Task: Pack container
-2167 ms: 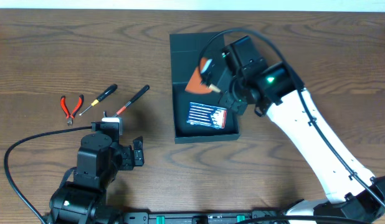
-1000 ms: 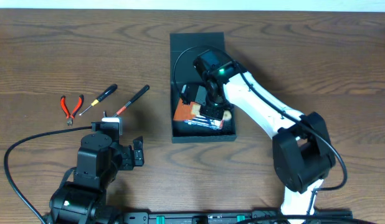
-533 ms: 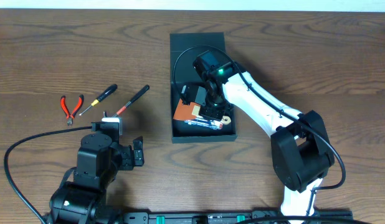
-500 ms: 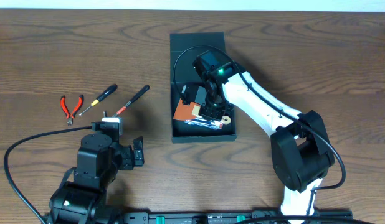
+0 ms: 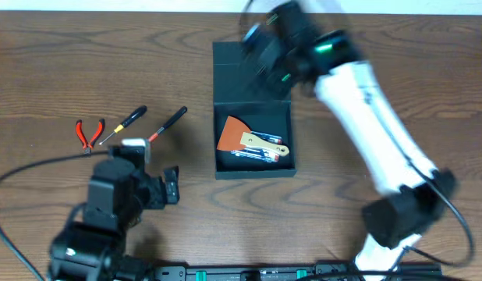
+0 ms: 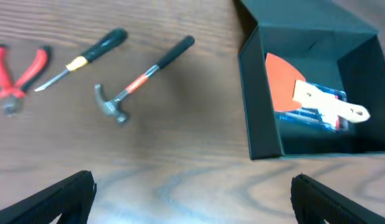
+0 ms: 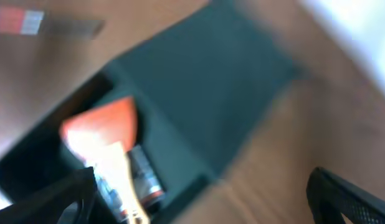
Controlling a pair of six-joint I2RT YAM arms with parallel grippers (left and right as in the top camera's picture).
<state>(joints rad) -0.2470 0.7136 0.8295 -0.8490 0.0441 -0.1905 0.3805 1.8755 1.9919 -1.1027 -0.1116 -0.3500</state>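
Nearest, left of the container, which sits open on the tabletop, the left jaws hang spread wide and empty. Reaching for the hammer, also left of it, they could knock the screwdriver just beside it. A scraper lies inside the container; beyond, above its lid, the right jaws stand spread, holding nothing.

Left arm: all black, blocky housings, small pale grey block at its far end, thin black cable looping off left. Right arm: long white link with black joints at both ends. Green LED on the far joint, black lead looping out near the base. Left fingers are black, matte and ribbed. Right fingers look the same but blurred.
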